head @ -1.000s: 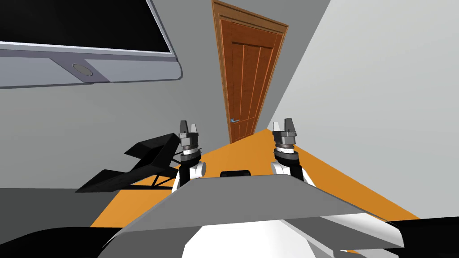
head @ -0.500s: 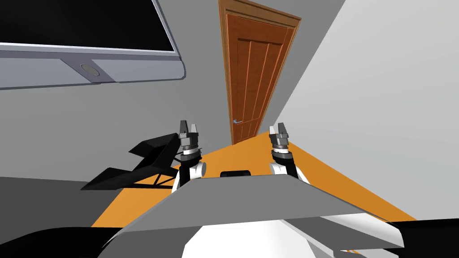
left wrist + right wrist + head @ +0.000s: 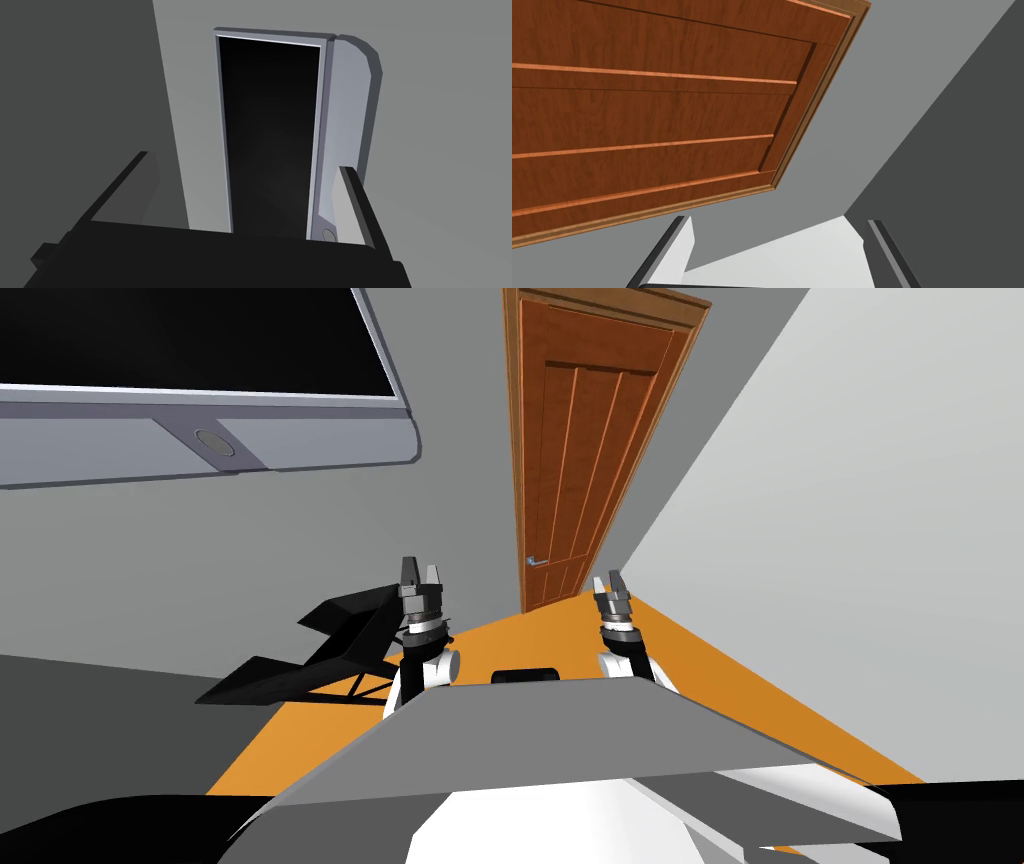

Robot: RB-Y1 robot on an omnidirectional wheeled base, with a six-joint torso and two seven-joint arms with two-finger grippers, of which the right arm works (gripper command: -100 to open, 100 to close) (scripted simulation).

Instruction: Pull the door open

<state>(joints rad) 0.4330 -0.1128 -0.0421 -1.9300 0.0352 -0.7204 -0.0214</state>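
The brown door [image 3: 590, 458] is standing shut at 12 o'clock, in a corner between grey walls [image 3: 850, 488]. Its handle [image 3: 537, 560] is sitting near the door's left edge, to the left of the right gripper [image 3: 607, 582] and apart from it. That gripper is pointing at the door, fingers spread. The left gripper [image 3: 420, 571], at 9 o'clock from the right, is also holding its fingers apart.

Wall screen, dark stand, orange floor

A grey-framed black screen [image 3: 190, 348] is hanging on the grey wall [image 3: 250, 548]. Below it, a black angular piece [image 3: 320, 653], possibly a folded stand, is sitting on the orange floor [image 3: 520, 638]. A paler wall [image 3: 860, 538] is rising to the screen's right.
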